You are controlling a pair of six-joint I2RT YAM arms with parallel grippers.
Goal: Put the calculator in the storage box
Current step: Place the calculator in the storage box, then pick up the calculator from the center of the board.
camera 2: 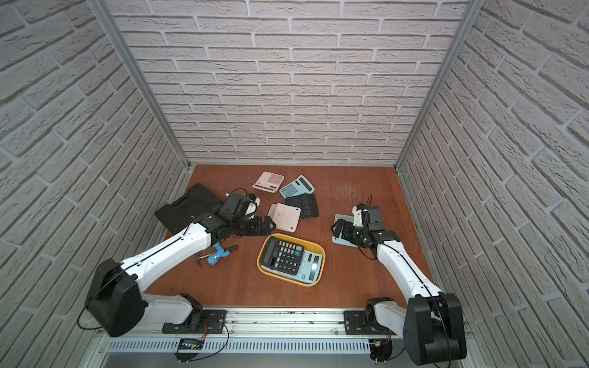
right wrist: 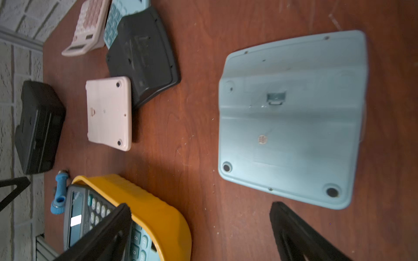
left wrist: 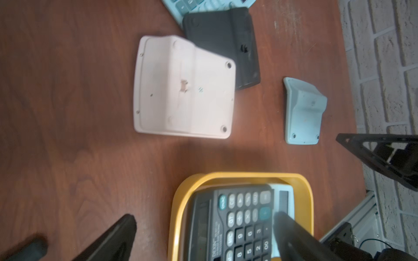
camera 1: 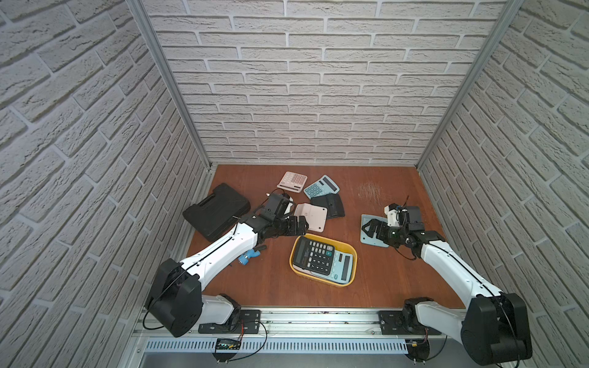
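The yellow storage box (camera 1: 341, 243) (left wrist: 181, 203) (right wrist: 153, 212) sits near the middle of the brown table. A black calculator (camera 1: 314, 256) (left wrist: 239, 221) lies in it face up, on top of a light blue calculator (camera 1: 344, 270). My left gripper (camera 1: 302, 224) (left wrist: 204, 217) hangs open and empty just above the box's far left rim. My right gripper (camera 1: 369, 229) (right wrist: 200, 205) is open and empty over a face-down light blue calculator (camera 1: 368, 241) (right wrist: 291, 117) to the right of the box.
Behind the box lie a face-down pale pink calculator (camera 1: 312, 216), a face-down black one (camera 1: 330, 205), a face-up blue one (camera 1: 320, 186) and a face-up pink one (camera 1: 291, 181). A black moulded case (camera 1: 216, 210) is at the left; a blue-handled tool (camera 1: 250, 255) lies under my left arm.
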